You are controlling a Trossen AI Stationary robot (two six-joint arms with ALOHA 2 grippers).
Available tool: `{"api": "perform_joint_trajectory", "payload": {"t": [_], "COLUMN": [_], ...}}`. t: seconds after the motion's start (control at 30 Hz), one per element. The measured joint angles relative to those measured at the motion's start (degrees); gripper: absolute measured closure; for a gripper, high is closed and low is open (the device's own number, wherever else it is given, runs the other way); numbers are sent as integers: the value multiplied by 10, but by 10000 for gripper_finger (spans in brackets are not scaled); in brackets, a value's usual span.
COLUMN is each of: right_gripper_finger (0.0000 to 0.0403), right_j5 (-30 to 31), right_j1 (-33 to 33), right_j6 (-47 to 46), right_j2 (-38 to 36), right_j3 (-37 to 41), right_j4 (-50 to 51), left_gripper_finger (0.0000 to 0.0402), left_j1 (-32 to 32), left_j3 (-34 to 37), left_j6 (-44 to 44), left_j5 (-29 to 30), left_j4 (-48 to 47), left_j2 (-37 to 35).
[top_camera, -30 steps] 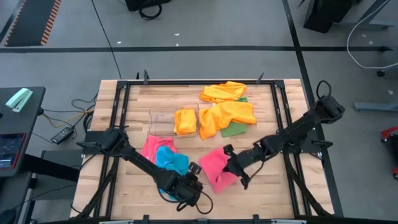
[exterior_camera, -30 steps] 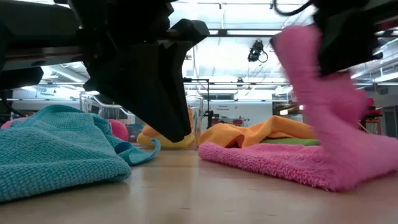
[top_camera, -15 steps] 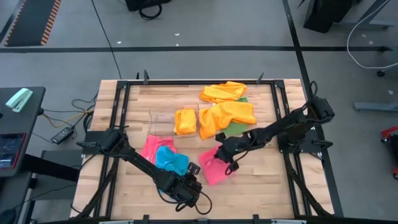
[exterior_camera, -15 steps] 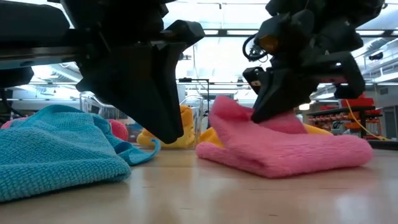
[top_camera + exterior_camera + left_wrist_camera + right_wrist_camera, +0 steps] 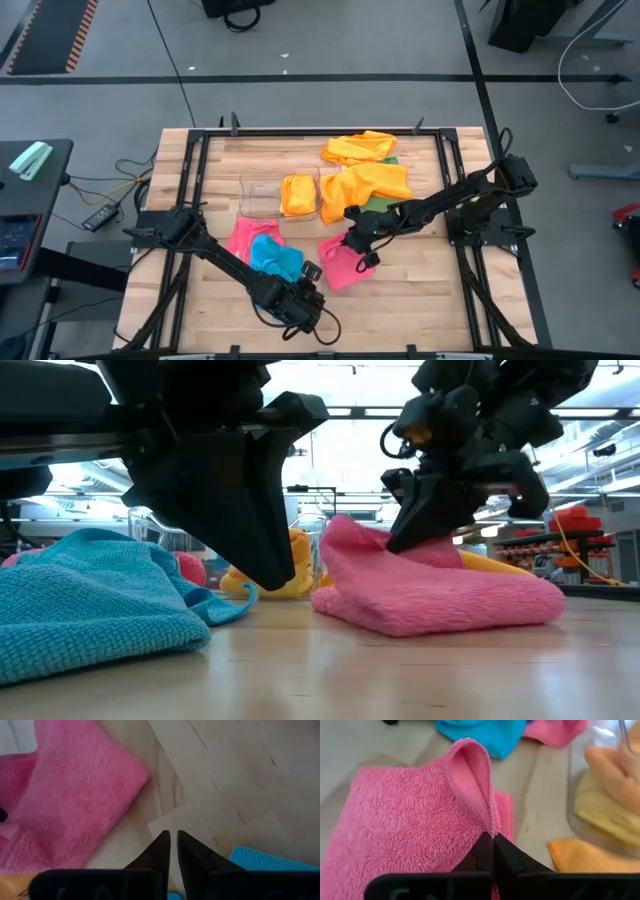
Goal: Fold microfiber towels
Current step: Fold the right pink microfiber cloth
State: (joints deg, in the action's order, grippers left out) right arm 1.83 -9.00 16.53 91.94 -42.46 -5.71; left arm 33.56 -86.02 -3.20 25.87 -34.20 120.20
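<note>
A pink microfiber towel (image 5: 340, 268) lies doubled on the wooden table near its middle. My right gripper (image 5: 358, 250) is shut on its upper layer. My left gripper (image 5: 300, 303) hovers by the table's near edge, its fingers (image 5: 162, 847) almost together with nothing between them. It is just clear of a blue towel (image 5: 272, 258), which lies partly over another pink towel (image 5: 240, 236). Orange towels (image 5: 365, 185) and a green one (image 5: 378, 208) lie heaped at the far right. My right gripper pinches a raised fold of the pink towel's upper layer (image 5: 489, 822) between its two fingertips, at the towel's left end. The fingers slant down from the table's right side. The pinched cloth stands up as a small loop (image 5: 350, 535); the rest lies doubled on the table.
A clear plastic bin (image 5: 262, 195) holding a folded orange-yellow towel (image 5: 298, 194) stands at the far middle. A black metal frame (image 5: 200, 160) borders the table. Bare wood lies at the near right (image 5: 430, 300).
My right gripper has moved toward the table's left and far edges and sunk a little. It has carried the held end of the pink towel over the part on the table. The towel hung from the gripper before and now lies folded over in two layers.
</note>
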Motion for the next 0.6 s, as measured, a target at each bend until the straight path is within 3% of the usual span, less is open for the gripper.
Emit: {"api": "perform_joint_trajectory", "payload": {"t": [0.6], "right_gripper_finger": [369], "right_j5": [10], "right_j1": [32], "right_j6": [-65], "right_j2": [4], "right_j3": [6], "right_j4": [25], "left_gripper_finger": [360], "left_j1": [0], "left_j3": [0], "left_j6": [12], "left_j5": [0], "left_j4": [1], "left_j2": [0]}}
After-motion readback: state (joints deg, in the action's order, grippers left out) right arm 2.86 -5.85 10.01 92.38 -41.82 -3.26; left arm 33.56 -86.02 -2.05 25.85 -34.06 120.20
